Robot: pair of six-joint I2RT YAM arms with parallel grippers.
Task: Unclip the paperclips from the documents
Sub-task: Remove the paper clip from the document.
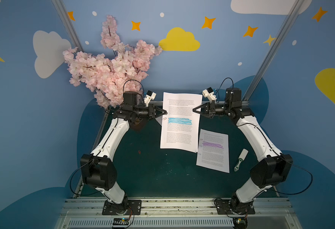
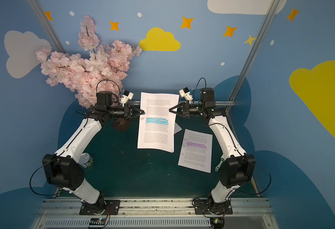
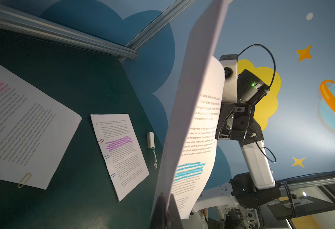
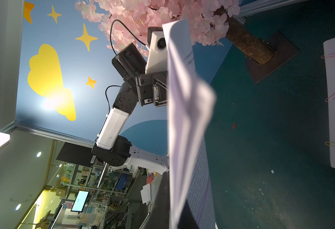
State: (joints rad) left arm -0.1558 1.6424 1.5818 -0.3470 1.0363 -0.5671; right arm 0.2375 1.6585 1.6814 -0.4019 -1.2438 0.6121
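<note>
Pinched aloft by both side edges, blue-banded document [image 1: 179,136], clenched in left end effector [image 1: 165,113] and right end effector [image 1: 194,110] alike. Just nearward of left tips, on that left edge, pale paperclip [image 1: 164,119], poking out leftward; left arm closer.

The blue-banded document [image 1: 179,121] hangs raised mid-frame, a pale paperclip [image 1: 164,119] on its left edge. The purple-banded document [image 1: 213,150] lies flat lower right; a red paperclip [image 1: 139,152] lies loose.
</note>
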